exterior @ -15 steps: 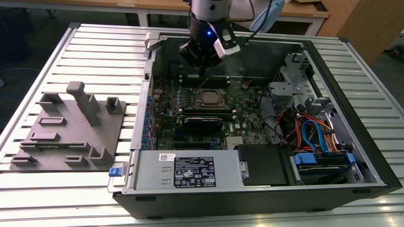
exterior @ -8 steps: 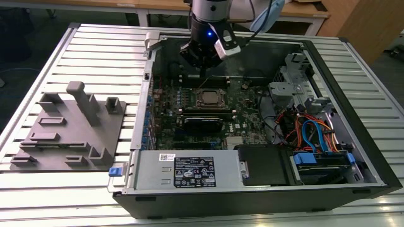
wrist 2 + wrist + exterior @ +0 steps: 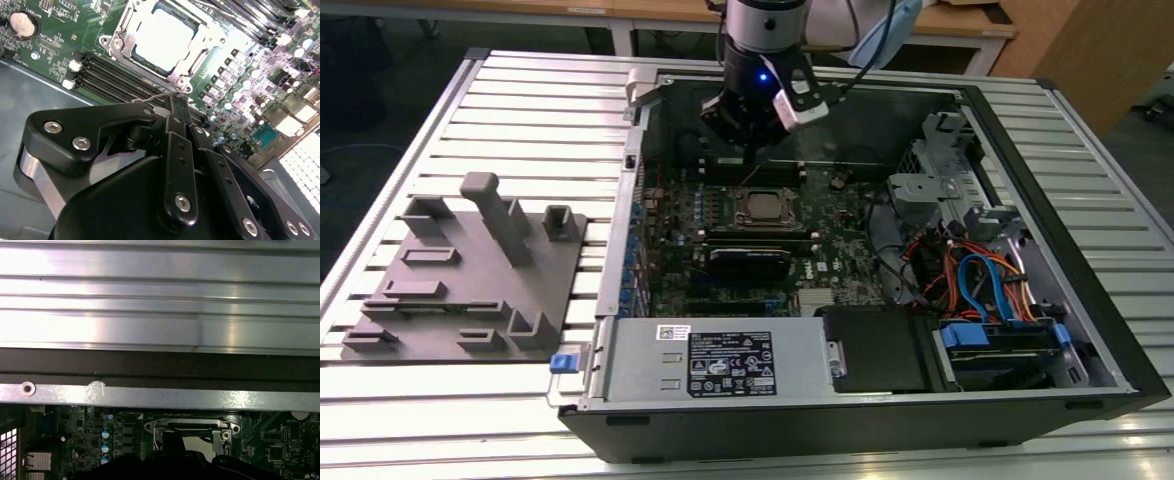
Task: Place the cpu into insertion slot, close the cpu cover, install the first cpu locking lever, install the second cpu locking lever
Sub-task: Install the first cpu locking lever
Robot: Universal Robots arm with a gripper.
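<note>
The cpu (image 3: 162,37) lies flat in the insertion slot (image 3: 761,207) on the green motherboard, its dull silvery top showing through the cut-out of the cpu cover (image 3: 121,35), which lies down around it. My gripper (image 3: 176,101) hangs just beside the socket, over the long black memory slots, with its black fingers shut together. A thin wire locking lever (image 3: 150,98) meets the fingertips; whether it is pinched or merely touched I cannot tell. In the exterior view the gripper (image 3: 754,158) stands over the far side of the socket. The first wrist view shows the cover's hinge edge (image 3: 190,427).
The open computer case (image 3: 1067,200) lies on a slatted metal table (image 3: 160,290). A grey fixture with pegs (image 3: 467,280) sits at the exterior view's left. Near the socket are a black card (image 3: 747,262), a power supply (image 3: 720,365), coloured cables (image 3: 987,280) and a coin battery (image 3: 22,24).
</note>
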